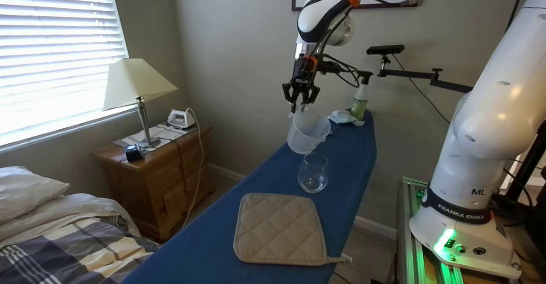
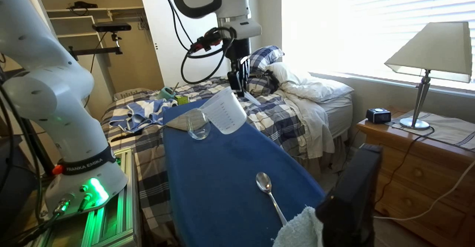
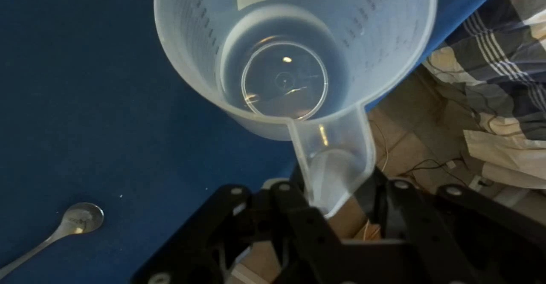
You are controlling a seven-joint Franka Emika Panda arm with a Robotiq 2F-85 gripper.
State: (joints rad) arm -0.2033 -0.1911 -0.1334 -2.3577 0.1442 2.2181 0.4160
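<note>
A translucent measuring cup (image 1: pixel 302 141) with printed marks hangs tilted above the blue ironing board. My gripper (image 1: pixel 298 107) is shut on its handle (image 3: pixel 335 164), which sits between the dark fingers in the wrist view. Seen from the wrist, the cup (image 3: pixel 187 53) shows its inside; clear liquid seems to lie at the bottom, though I cannot be sure. A stemless clear glass (image 1: pixel 313 175) stands upright on the board close to the cup. In an exterior view the glass (image 2: pixel 198 124) partly overlaps the cup (image 2: pixel 226 113); contact between them cannot be told.
On the ironing board (image 2: pixel 207 180) lie a quilted pot holder (image 1: pixel 279 228), a spoon (image 2: pixel 264 182) and a pale cloth (image 1: pixel 344 117) beside a spray bottle (image 1: pixel 359 100). A nightstand (image 1: pixel 170 177) with lamp and iron, and a bed (image 1: pixel 81 237), flank the board.
</note>
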